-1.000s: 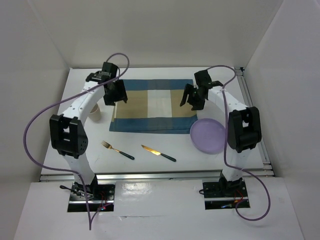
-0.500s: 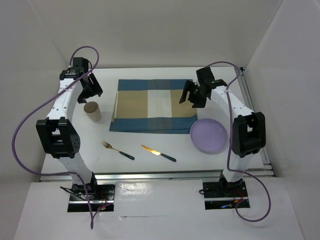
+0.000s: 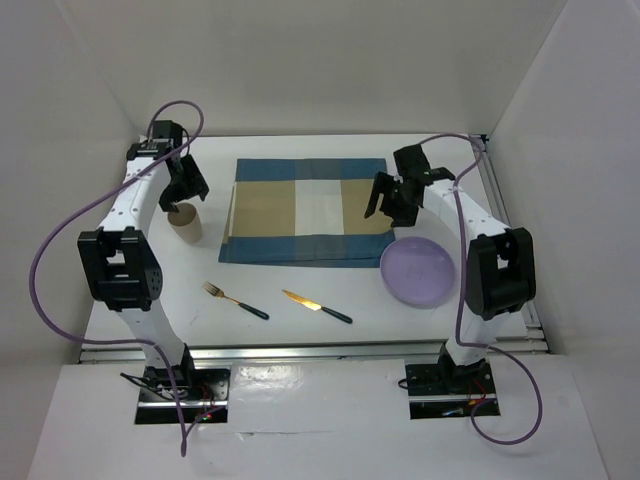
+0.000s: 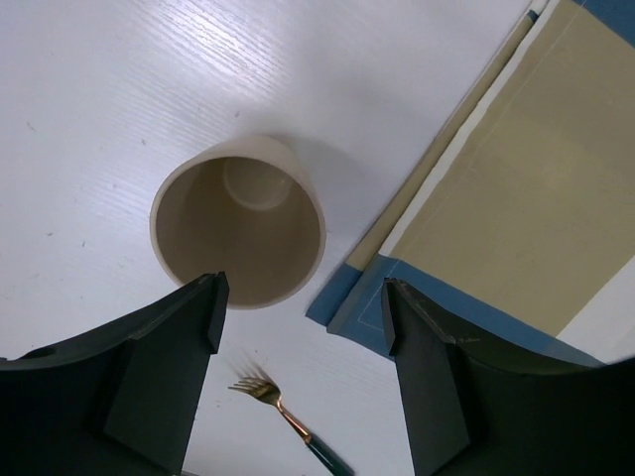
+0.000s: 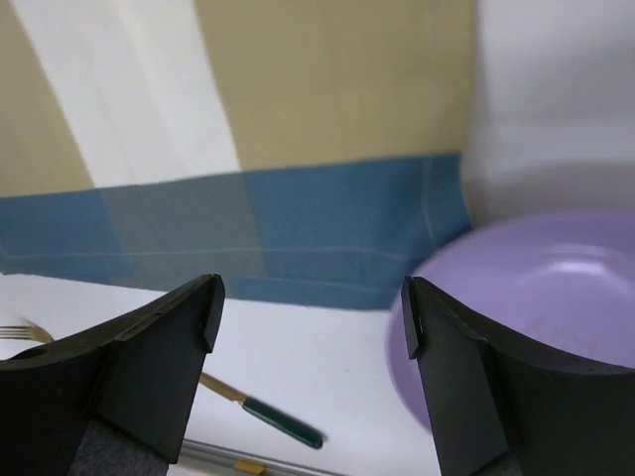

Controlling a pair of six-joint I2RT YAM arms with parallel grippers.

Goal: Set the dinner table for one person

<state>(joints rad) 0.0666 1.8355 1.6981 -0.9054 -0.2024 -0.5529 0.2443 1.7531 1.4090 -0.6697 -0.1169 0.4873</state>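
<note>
Swung off the striped cloth placemat (image 3: 305,210), left claw (image 4: 303,297) gapes above a smooth beige cup (image 4: 238,223); right claw (image 5: 313,302) gapes too.

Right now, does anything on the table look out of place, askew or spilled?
Nothing looks spilled or broken. The fork and knife lie slanted on the bare table, on the near side of the placemat; the plate and cup stand beside it.
</note>
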